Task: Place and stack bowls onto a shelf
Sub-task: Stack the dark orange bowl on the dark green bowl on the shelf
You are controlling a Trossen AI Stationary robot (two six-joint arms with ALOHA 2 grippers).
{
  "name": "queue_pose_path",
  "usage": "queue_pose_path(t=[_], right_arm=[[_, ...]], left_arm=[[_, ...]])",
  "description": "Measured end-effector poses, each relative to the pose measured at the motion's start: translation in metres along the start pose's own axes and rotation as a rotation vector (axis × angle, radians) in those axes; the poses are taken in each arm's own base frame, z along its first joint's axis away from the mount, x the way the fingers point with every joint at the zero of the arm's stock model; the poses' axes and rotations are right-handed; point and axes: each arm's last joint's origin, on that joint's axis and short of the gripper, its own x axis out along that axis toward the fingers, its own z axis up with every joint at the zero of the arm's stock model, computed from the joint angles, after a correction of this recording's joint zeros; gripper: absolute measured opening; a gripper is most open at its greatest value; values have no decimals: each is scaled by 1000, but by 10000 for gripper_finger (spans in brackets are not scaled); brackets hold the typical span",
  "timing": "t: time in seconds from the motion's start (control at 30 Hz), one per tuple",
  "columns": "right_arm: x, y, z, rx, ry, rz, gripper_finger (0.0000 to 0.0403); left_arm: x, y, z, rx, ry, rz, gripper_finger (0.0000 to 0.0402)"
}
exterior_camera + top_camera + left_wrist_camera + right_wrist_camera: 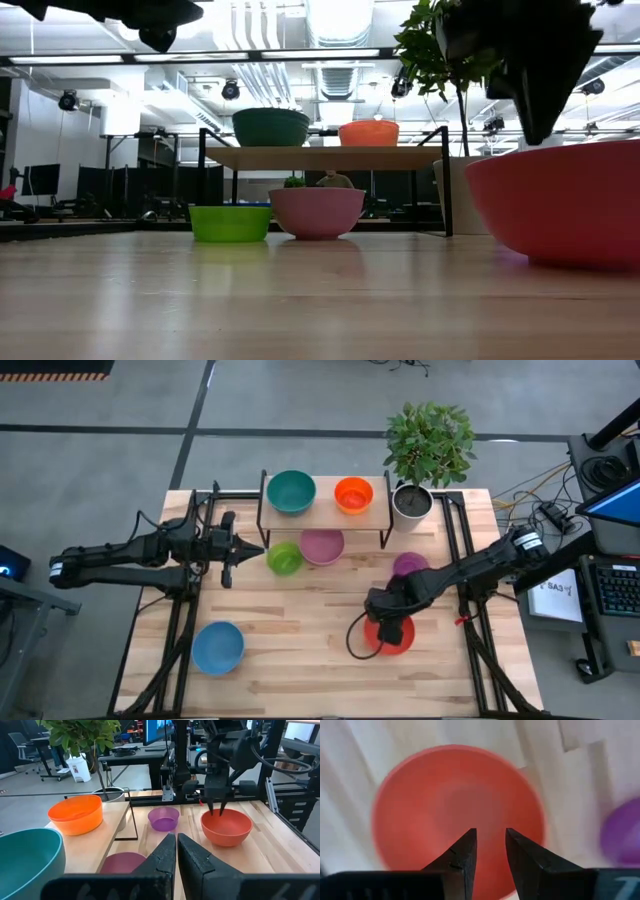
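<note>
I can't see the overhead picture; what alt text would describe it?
Seen from above, the right pincer hovers over a red bowl on a wooden table. A shelf holds teal and orange bowls; the left pincer waits beside it.

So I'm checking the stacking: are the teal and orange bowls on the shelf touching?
Apart. The high view shows bare shelf top between the teal bowl and orange bowl.

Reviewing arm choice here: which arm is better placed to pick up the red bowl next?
Right. The right gripper hangs directly over the red bowl, jaws slightly apart above it. The left gripper waits beside the shelf, across the table from it.
</note>
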Motion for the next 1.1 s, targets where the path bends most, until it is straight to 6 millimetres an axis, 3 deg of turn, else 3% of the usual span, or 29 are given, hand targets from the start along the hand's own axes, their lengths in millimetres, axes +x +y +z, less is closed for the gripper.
queue_pose_path(t=[0.13,0.33,0.73,0.93,1.1], right_arm=[[0,-4,3,-88,-57,-82,93],[3,-17,13,-77,-37,-77,100],[23,-23,23,-191,51,-69,177],[41,-23,28,-235,99,-90,160],[54,-22,30,-257,137,-94,112]], left_arm=[[0,0,0,0,1,0,0],[1,0,0,2,3,-1,0],[4,0,-2,19,19,-4,0],[6,0,-3,25,28,-5,0],[6,0,-3,24,27,-5,0]])
